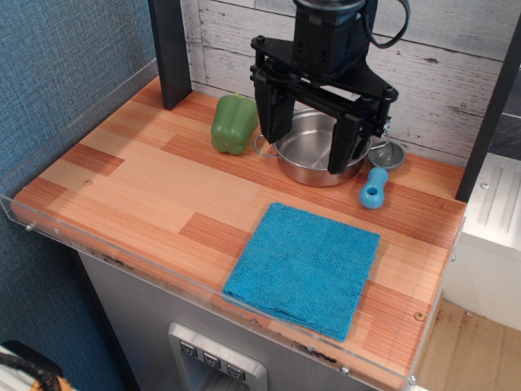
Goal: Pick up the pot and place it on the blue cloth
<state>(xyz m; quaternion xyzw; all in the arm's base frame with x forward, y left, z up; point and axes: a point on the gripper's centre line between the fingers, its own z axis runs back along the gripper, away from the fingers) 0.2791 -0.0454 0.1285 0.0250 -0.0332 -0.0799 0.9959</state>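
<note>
The shiny round steel pot [313, 155] stands at the back of the wooden table top, upright, with a thin wire handle showing on its left. My black gripper [307, 147] hangs over it, open, its two fingers [273, 114] spread wide across the pot's width and still well above the rim; it holds nothing. The square turquoise-blue cloth [304, 266] lies flat at the front right of the table, in front of the pot and apart from it.
A green pepper [234, 123] stands just left of the pot. A small grey-bowled scoop with a blue handle [376, 187] lies right of the pot. A dark post [172, 50] rises at the back left. A clear rim [122, 252] edges the table.
</note>
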